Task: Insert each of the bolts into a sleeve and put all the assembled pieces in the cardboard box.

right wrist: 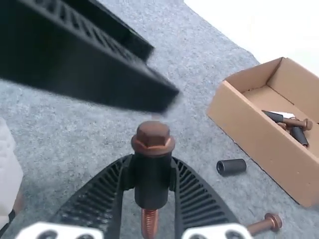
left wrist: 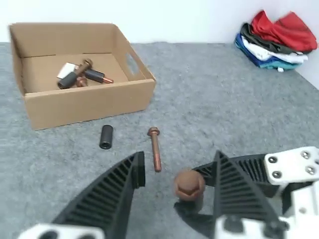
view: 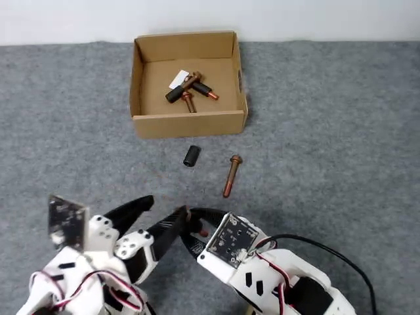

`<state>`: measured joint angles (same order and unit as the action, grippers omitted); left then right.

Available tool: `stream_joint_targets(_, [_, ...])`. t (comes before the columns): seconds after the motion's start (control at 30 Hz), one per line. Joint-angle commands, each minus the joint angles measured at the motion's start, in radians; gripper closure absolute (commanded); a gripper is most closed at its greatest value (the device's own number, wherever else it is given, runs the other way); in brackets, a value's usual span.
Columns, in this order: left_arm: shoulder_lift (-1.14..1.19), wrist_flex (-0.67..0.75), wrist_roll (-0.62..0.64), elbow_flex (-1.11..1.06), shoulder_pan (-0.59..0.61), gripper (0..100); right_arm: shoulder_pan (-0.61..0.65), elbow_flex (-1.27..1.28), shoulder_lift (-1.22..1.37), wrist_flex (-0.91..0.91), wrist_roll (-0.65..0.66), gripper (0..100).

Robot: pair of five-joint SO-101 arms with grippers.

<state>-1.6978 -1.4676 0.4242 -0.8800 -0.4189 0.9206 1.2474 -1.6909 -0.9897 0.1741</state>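
Right end effector (right wrist: 151,164) clamped on a black sleeve (right wrist: 151,186) with a copper bolt (right wrist: 152,139) pushed through it.
Its hex head sits above the sleeve and the shank pokes out below, while the left end effector (left wrist: 178,159) gapes wide close by. Cardboard box (view: 187,123) holds a heap of sleeved bolts (view: 190,88) and a white scrap (view: 177,83). A loose sleeve (view: 191,156) and loose bolt (view: 231,176) lie on the grey surface (view: 328,131) near it.
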Motion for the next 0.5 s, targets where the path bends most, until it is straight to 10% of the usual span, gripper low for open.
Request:
stream_joint_targets(0.0, [0.003,-0.021,-0.012,0.085,0.064,83,-0.085,-0.014,-0.004,0.028,-0.089,99.1])
stream_joint_targets(0.13, [-0.005,-0.015,-0.097,0.116,0.186,100,-0.22,-0.014,0.001,0.024,-0.198,99.1])
stream_joint_targets(0.47, [-0.005,0.089,-0.382,-0.222,0.548,100,-0.461,-0.371,0.503,-0.035,-0.396,99.1])
